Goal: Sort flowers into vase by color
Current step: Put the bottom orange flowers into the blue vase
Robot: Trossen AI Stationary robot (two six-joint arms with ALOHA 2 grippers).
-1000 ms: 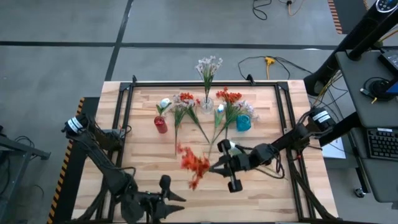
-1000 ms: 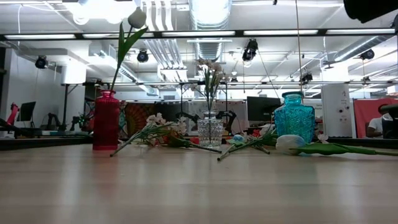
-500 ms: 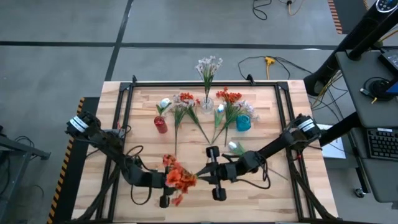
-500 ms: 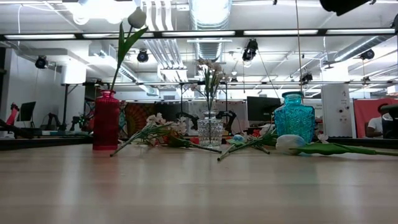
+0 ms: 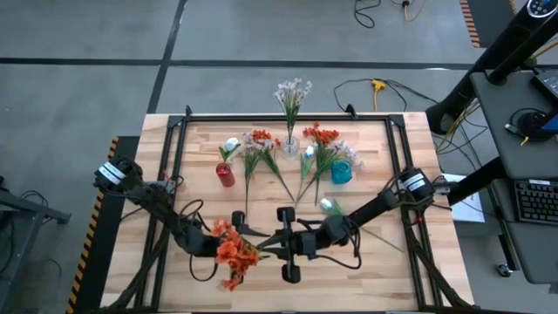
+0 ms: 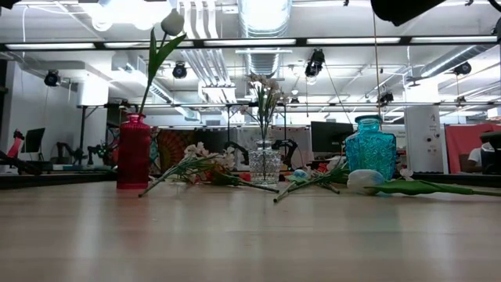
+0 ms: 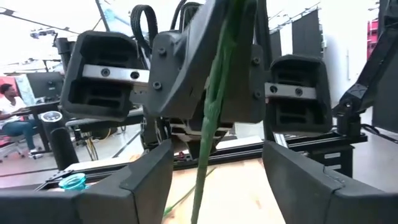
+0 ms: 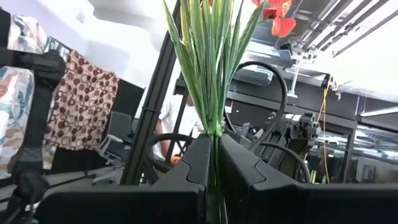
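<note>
Right gripper (image 5: 266,252) is clamped on the green stalk of the orange-red flower stem (image 5: 232,253), held above the front-centre of the table (image 5: 384,270); its fingers (image 8: 186,168) are pressed together on the stalk. Left gripper (image 5: 216,247) sits at the bloom end with fingers (image 7: 149,174) spread apart either side of the stalk, not gripping. Remaining flowers (image 5: 261,161) lie close together by the red vase (image 5: 226,174), clear vase (image 5: 290,146) and teal vase (image 5: 341,172) at the back.
</note>
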